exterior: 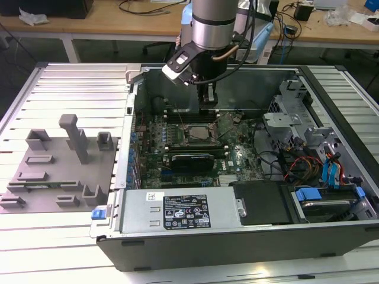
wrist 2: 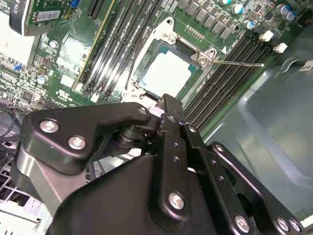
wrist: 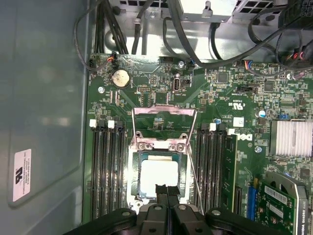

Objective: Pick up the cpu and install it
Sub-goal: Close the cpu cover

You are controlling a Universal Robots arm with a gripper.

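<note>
A: What is everything standing on?

B: A table (exterior: pixel 71 83) of pale ribbed metal slats. The open computer case (exterior: pixel 237 245) lies flat on it. On the exterior view's left, just beside the case, lies a grey fixture plate (exterior: pixel 59 171) with upright holders.

A: And the room behind?

B: Wooden benches (exterior: pixel 118 26) run along the back, with cables and loose gear on them.

A: Where is the cpu?

B: The cpu (wrist: pixel 159 175) lies flat in the socket (wrist: pixel 133 176) on the green motherboard (wrist: pixel 220 98), silvery top up. The second wrist view shows the cpu (wrist 2: pixel 168 73) seated the same way. The socket's metal bracket (wrist: pixel 164 113) stands swung up beside it.

A: And the gripper?

B: The gripper (exterior: pixel 207 109) hangs inside the case, over the socket. In the first wrist view its two fingertips (wrist: pixel 159 188) are pressed together with nothing between them, above one edge of the chip. Whether they touch it, I cannot tell.

A: Any writing?

B: A black label (exterior: pixel 183 216) with white print and small symbols sits on the power supply (exterior: pixel 136 207). A white sticker (wrist: pixel 22 174) with black print is on the case wall.
</note>
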